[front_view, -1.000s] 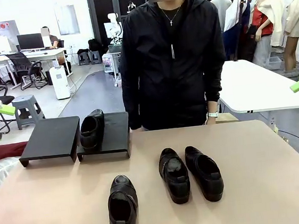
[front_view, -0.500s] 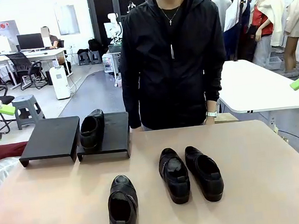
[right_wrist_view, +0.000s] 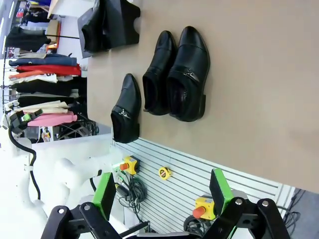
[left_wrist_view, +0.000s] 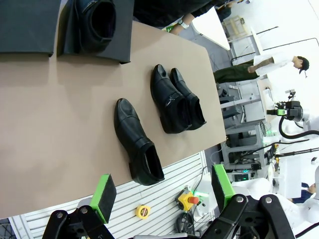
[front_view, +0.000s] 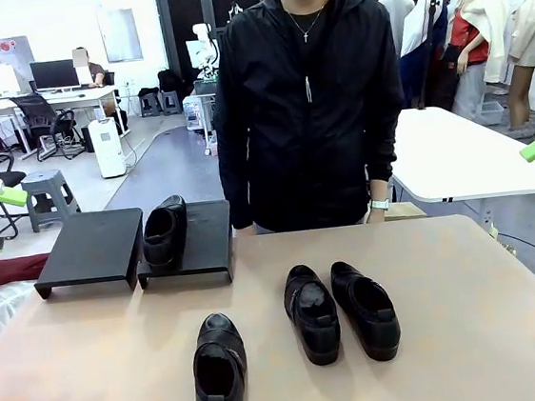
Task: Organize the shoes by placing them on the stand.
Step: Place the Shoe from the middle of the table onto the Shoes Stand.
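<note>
One dress shoe [front_view: 164, 232] sits on the stand [front_view: 212, 233] at upper left; the single shoe [front_view: 219, 373] and the pair [front_view: 312, 313] wait on the surface [front_view: 471, 313]. The left pincer [left_wrist_view: 162, 191] and right pincer [right_wrist_view: 162, 193] are released, empty. Next, probably descend on the single shoe.

The front camera sits high above the robot's edge of the tabletop [front_view: 471, 313], looking forward and down toward the person [front_view: 308, 110] standing opposite. Both wrist cameras hang high off that near edge, rolled sideways, looking down past their own green-padded fingers [left_wrist_view: 103, 196] from well back. All three views take in the same shoes [front_view: 313, 313] and stand [front_view: 91, 248].
</note>
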Controlling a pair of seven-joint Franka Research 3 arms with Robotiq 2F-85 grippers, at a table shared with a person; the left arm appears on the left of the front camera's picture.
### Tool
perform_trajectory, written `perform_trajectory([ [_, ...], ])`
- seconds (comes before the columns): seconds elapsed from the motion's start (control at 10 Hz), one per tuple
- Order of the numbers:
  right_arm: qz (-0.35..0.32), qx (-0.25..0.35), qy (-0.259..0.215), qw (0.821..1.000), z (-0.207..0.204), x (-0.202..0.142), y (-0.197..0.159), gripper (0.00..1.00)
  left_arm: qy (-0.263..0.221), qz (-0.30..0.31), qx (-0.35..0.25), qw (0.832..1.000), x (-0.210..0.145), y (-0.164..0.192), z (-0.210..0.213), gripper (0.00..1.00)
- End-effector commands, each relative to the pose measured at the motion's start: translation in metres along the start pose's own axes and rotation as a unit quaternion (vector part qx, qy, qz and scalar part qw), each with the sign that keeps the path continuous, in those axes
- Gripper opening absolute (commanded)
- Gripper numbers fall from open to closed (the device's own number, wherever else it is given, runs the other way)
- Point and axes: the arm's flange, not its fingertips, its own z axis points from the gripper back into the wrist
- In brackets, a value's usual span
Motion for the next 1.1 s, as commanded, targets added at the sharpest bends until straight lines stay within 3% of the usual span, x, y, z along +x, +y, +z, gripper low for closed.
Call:
perform_trajectory([
  [0.0,0.005,-0.005,0.003,1.0,0.001,-0.001,-0.001,1.0,0.0,0.0,0.0,1.0,0.0,0.0,0.0,1.0],
  [0.1,0.005,-0.005,0.003,1.0,0.001,-0.001,-0.001,1.0,0.022,0.025,0.063,0.997,-0.015,-0.026,-0.038,1.0],
  [0.2,0.005,-0.005,0.003,1.0,0.001,-0.001,-0.001,1.0,0.07,0.003,0.09,0.993,-0.037,-0.043,-0.087,1.0],
  [0.4,0.005,-0.005,0.003,1.0,0.001,-0.001,-0.001,1.0,0.137,0.003,0.192,0.972,-0.07,-0.065,-0.183,1.0],
  [0.5,0.005,-0.005,0.003,1.0,0.001,-0.001,-0.001,1.0,0.127,0.018,0.259,0.957,-0.082,-0.072,-0.222,1.0],
  [0.7,0.005,-0.005,0.003,1.0,0.001,-0.001,-0.001,1.0,0.167,-0.023,0.37,0.914,-0.105,-0.088,-0.261,1.0],
  [0.8,0.005,-0.005,0.003,1.0,0.001,-0.001,-0.001,1.0,0.141,-0.001,0.255,0.957,-0.09,-0.088,-0.233,1.0],
  [1.0,0.005,-0.005,0.003,1.0,0.001,-0.001,-0.001,1.0,0.141,-0.001,0.255,0.957,-0.09,-0.088,-0.233,1.0],
])
